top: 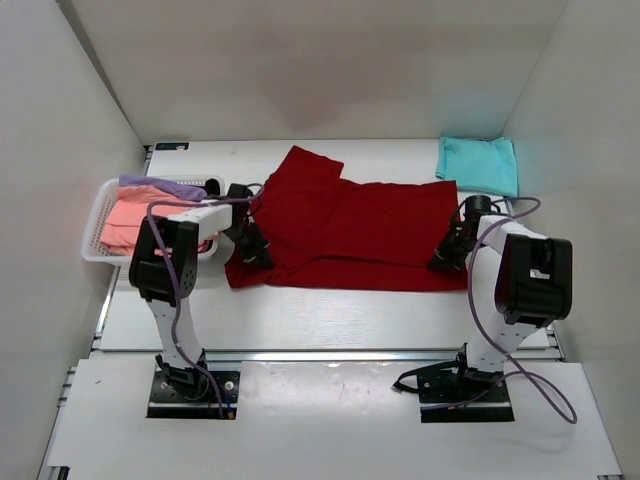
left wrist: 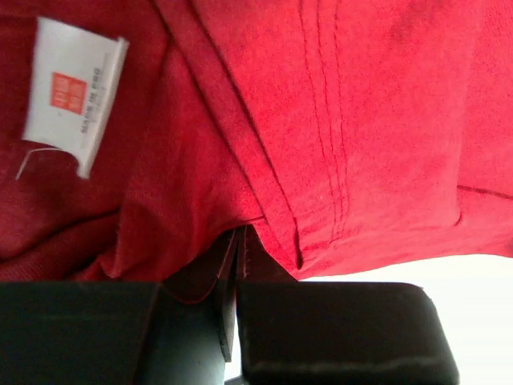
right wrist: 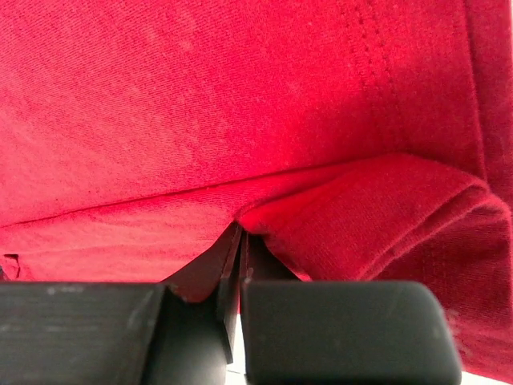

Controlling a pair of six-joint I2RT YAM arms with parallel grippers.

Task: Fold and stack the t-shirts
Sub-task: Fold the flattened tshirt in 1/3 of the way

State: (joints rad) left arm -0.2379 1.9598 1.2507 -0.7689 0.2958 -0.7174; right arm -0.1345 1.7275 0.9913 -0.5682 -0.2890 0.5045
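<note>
The dark red t-shirt [top: 345, 230] lies spread across the middle of the table, partly folded, one sleeve pointing to the back. My left gripper [top: 250, 245] is shut on its left edge, near the white neck label [left wrist: 72, 96]. My right gripper [top: 447, 255] is shut on its right edge; the pinched fold fills the right wrist view [right wrist: 353, 216]. A folded teal t-shirt [top: 477, 163] lies at the back right. The salmon pink t-shirt [top: 130, 220] and the lavender t-shirt [top: 160, 186] lie in the basket at the left.
The white mesh basket [top: 95, 240] stands at the table's left edge, close to my left arm. White walls close in the table at the back and both sides. Bare table lies in front of the red shirt.
</note>
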